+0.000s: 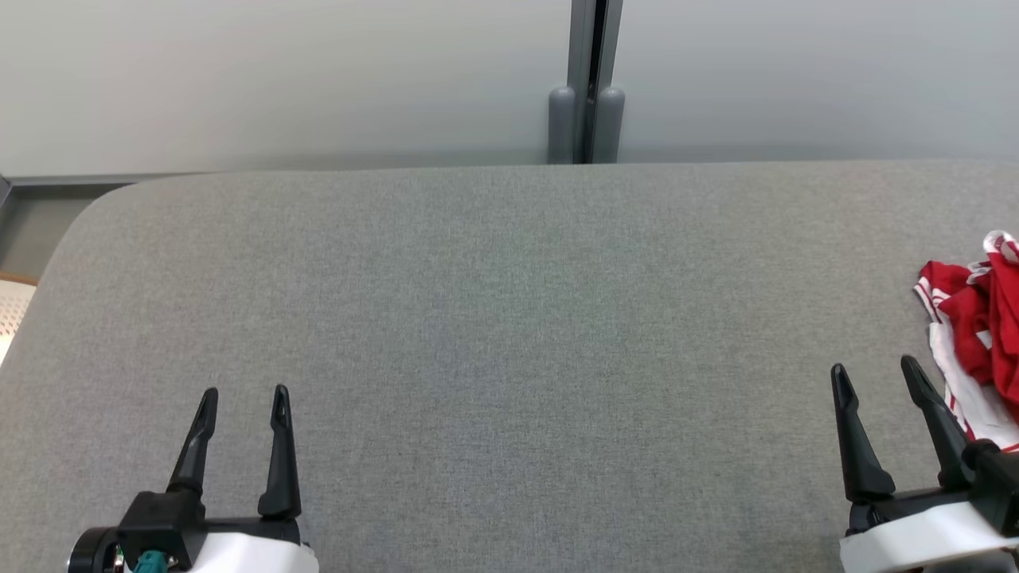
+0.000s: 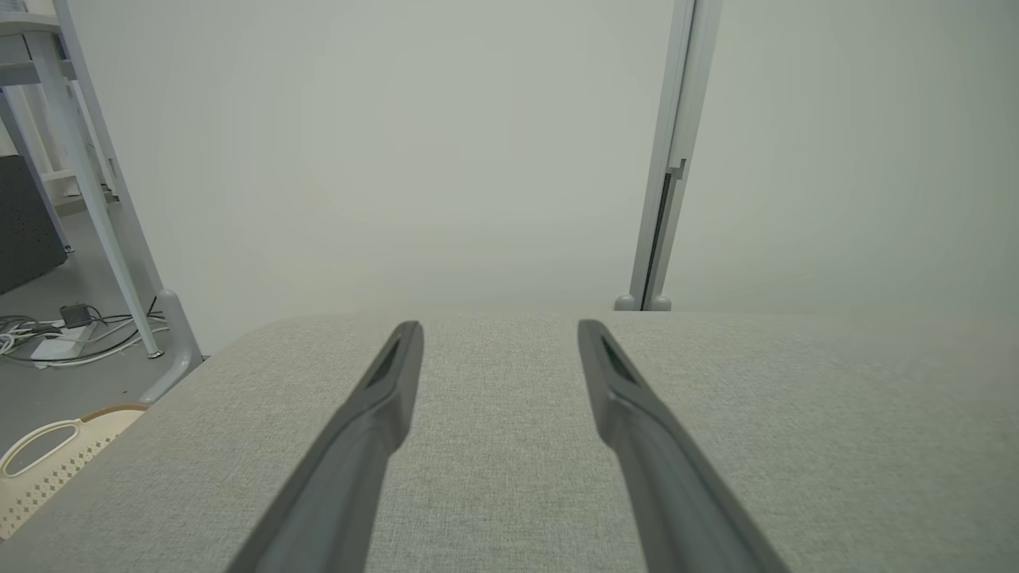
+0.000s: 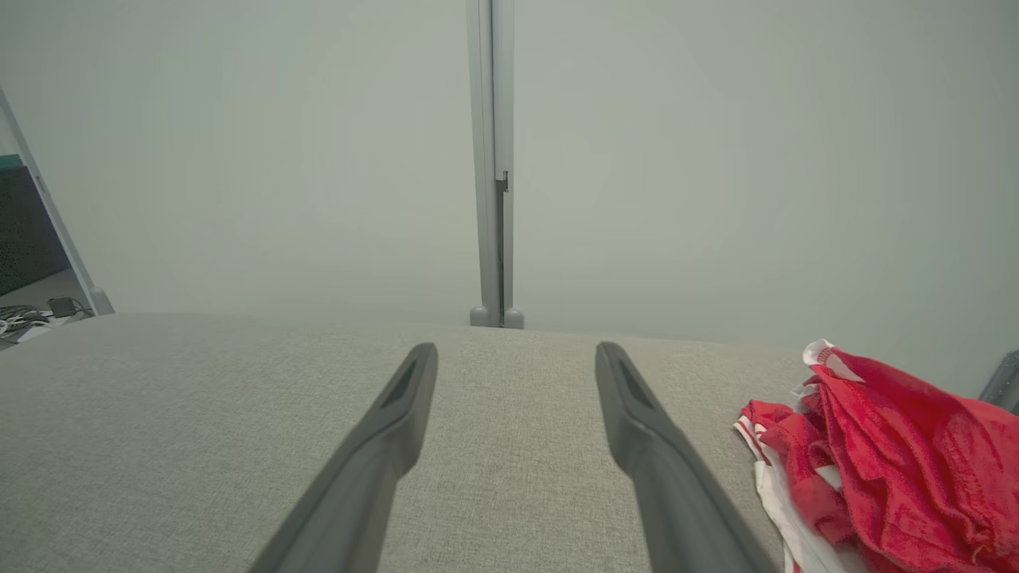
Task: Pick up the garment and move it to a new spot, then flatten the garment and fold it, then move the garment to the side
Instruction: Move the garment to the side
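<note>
1. An office-like lab or test space is being suggested.
2. A grey fabric-covered table (image 1: 509, 318) is being backed by pale partition panels (image 1: 279, 79) joined at a metal post (image 1: 587, 79).
3. Cables (image 2: 24, 330) and a power adapter (image 2: 77, 314) are being left on the floor (image 2: 72, 398) beside a metal frame (image 2: 87, 183).
4. A perforated cream basket (image 2: 48, 461) is being kept beside the table.

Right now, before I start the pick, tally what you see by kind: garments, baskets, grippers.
Garments: 1, the red and white garment, crumpled at the right end of the gray table.
Baskets: 1, the cream basket, off the table's left end.
Grippers: 2, the left gripper and the right gripper, both open.
Total: 4.
</note>
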Tool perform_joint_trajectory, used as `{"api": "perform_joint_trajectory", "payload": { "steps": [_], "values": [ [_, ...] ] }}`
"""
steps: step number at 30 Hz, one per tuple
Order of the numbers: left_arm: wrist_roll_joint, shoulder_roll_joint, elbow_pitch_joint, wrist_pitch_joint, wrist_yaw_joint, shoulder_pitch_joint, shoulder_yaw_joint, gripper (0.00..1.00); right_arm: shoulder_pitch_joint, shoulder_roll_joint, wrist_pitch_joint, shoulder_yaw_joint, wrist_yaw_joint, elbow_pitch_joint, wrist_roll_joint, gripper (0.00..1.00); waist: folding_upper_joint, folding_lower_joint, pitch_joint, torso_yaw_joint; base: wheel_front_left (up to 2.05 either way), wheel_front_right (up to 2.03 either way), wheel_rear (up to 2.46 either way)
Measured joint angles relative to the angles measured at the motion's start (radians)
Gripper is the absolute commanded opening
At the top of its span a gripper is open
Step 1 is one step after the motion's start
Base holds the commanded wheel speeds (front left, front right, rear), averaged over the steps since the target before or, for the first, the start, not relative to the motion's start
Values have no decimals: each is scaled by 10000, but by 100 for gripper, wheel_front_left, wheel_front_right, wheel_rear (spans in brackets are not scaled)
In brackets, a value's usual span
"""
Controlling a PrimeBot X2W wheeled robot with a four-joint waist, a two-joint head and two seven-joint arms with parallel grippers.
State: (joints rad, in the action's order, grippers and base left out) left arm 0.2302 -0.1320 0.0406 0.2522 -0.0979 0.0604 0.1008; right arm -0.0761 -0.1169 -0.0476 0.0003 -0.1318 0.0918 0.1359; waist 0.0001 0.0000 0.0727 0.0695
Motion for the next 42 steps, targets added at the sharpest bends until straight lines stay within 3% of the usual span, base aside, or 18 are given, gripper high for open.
{"api": "perform_joint_trajectory", "payload": {
  "steps": [13, 42],
  "values": [
    [-4, -232, -261, -477, -15, 758, 184, 100, -907, 284, 186, -184, 2, 182, 105, 100, 0, 0, -800, -111, 0, 0, 0],
    [67, -462, -378, -838, -105, 934, 435, 100, -1081, 412, 244, -79, 0, 232, 293, 100, 0, 0, -1067, -196, 0, 0, 0]
  ]
}}
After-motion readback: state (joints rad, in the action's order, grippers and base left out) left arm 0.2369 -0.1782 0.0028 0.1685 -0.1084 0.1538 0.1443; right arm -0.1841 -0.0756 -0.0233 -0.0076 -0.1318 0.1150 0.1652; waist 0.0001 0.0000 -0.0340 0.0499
